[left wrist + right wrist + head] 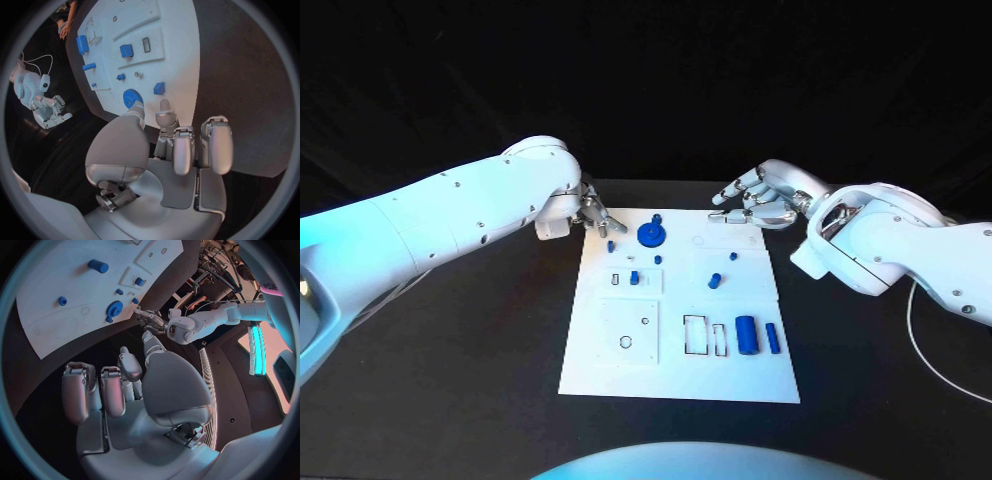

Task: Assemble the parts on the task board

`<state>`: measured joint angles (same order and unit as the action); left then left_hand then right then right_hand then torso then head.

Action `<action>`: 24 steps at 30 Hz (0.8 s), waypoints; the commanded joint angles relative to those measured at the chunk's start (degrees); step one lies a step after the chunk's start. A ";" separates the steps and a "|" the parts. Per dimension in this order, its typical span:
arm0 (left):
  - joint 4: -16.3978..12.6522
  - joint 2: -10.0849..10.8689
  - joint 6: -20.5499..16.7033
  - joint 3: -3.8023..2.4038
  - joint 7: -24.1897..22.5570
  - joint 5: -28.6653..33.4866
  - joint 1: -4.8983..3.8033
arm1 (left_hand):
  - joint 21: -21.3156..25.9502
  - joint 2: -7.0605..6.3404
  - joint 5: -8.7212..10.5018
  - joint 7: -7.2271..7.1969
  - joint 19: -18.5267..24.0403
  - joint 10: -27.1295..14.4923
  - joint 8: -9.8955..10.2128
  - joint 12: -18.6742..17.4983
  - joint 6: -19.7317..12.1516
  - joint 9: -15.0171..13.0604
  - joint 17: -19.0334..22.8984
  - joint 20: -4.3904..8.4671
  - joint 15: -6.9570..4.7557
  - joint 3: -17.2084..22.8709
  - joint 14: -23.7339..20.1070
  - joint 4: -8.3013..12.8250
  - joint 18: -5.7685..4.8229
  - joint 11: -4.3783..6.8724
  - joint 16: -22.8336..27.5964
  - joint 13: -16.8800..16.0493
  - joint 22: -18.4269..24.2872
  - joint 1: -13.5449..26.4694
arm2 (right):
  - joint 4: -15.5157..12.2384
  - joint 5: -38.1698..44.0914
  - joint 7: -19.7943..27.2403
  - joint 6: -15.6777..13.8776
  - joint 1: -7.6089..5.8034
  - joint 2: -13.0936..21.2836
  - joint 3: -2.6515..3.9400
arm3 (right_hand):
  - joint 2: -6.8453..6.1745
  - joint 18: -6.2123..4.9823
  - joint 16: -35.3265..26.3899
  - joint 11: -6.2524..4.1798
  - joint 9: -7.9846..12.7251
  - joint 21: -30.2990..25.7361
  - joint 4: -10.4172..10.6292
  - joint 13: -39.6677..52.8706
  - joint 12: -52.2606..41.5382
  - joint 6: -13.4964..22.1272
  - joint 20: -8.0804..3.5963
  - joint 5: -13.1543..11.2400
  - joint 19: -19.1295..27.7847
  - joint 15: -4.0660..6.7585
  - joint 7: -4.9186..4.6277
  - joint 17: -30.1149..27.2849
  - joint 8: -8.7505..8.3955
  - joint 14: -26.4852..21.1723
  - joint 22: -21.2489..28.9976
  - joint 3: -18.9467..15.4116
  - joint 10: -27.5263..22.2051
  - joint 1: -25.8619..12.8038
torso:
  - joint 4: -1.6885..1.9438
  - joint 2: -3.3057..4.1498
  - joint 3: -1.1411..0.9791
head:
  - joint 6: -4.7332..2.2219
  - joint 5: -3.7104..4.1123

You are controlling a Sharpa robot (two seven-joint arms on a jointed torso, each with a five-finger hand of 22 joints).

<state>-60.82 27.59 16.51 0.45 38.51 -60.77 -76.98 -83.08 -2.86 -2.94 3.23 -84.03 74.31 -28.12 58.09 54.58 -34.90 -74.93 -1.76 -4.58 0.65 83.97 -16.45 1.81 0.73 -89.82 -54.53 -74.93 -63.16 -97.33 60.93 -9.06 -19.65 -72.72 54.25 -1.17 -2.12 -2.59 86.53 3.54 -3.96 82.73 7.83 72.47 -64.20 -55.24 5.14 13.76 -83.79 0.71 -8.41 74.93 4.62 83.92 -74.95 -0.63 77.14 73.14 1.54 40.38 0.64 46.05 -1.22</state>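
Your left hand (589, 215) and right hand (759, 200) hover at the task board's (589, 360) far corners, fingers loosely curled, holding nothing. The blue parts (747, 335) lie scattered on the board, the small block nearest your left hand, likely first.

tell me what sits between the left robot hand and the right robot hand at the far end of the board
In the head view, the blue gear stands on the task board between the left robot hand and the right robot hand.

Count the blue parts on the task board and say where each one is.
8: a gear at the task board's far edge, a small piece beside the left hand, four small pieces mid-board, and two cylinders nearer right. Others may be hidden.
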 commanded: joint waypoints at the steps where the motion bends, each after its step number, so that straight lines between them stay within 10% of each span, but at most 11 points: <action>1: 0.60 -0.51 3.04 0.09 -1.79 -1.11 0.17 | 0.07 0.38 -0.24 -0.01 -1.28 0.12 0.13 0.27 0.43 0.06 -15.07 -0.36 0.34 -0.42 6.03 -0.09 0.53 0.14 -0.18 -0.09 -6.33 0.25 | 0.05 0.14 0.52 0.65 0.06 -0.11 0.00 | 0.25 -0.52 -0.34 -0.24 -0.04 -0.29 0.01 -0.02 -0.01 -0.38 -0.24 0.43 0.30 0.34 0.11 9.78 0.28 4.82 -0.52 -0.34 -0.06 0.07 | -0.02 0.01 0.03 | 0.35 0.06; 24: 1.13 -1.04 5.89 0.18 -1.61 -1.29 0.31 | -0.19 3.16 -0.31 -0.30 -1.55 0.60 -0.24 1.24 1.21 0.52 -15.07 -0.15 0.13 -0.89 6.03 1.56 0.42 0.40 -0.18 -0.51 -6.86 -4.52 | 0.19 0.15 0.68 0.72 0.08 -0.25 0.00 | 0.42 -0.51 -0.36 -0.25 -0.04 -0.28 -0.05 0.01 -0.10 -0.40 -0.25 0.64 0.27 0.35 0.12 9.76 0.28 4.82 -0.56 -0.32 -0.03 0.30 | 0.03 -0.04 0.01 | 0.70 -0.02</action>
<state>-59.70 26.68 20.82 0.64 37.32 -61.77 -76.67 -83.09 0.29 -2.94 2.94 -84.03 74.52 -28.12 59.03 55.27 -34.47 -74.92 -1.75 -4.59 -0.22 83.97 -15.23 1.80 0.95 -89.82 -54.95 -74.92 -67.10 -97.15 60.88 -8.92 -19.59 -72.69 54.07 -1.18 -2.12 -2.59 86.53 3.54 -3.95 82.73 7.83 72.47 -64.21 -55.24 5.14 14.09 -83.79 0.71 -8.41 74.92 4.62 83.92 -74.93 -0.63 77.14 73.14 1.60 40.33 0.63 46.74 -1.20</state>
